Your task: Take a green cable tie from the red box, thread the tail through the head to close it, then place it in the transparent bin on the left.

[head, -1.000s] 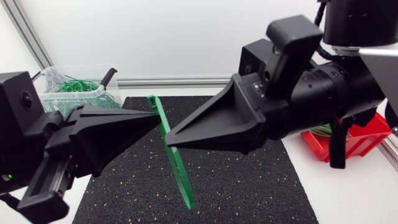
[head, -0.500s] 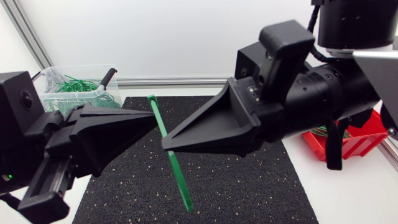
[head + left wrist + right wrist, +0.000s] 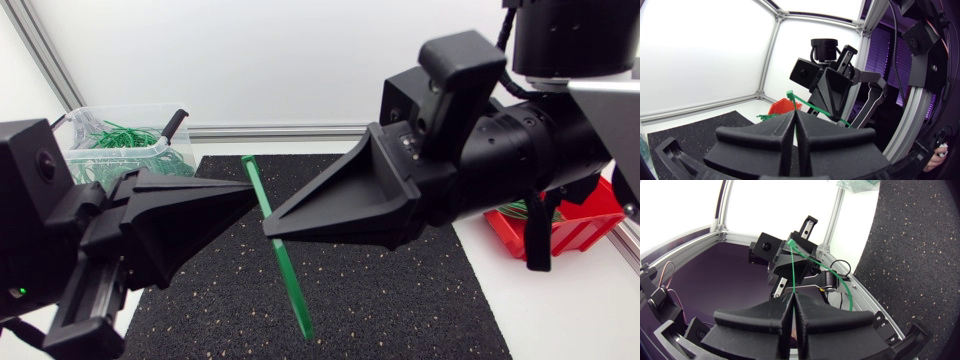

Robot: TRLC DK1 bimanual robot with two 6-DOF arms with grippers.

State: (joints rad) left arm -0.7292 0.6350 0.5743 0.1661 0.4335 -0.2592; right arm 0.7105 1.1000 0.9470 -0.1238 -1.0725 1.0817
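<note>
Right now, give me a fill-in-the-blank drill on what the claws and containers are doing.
1. The left claw and the right claw are both shut on one thin ____ plastic cable tie.
2. The red plastic box stands on the robot's ____ side.
3. The transparent plastic bin, with ties already in it, stands on the robot's ____ side.

Missing words: green; right; left.
</note>
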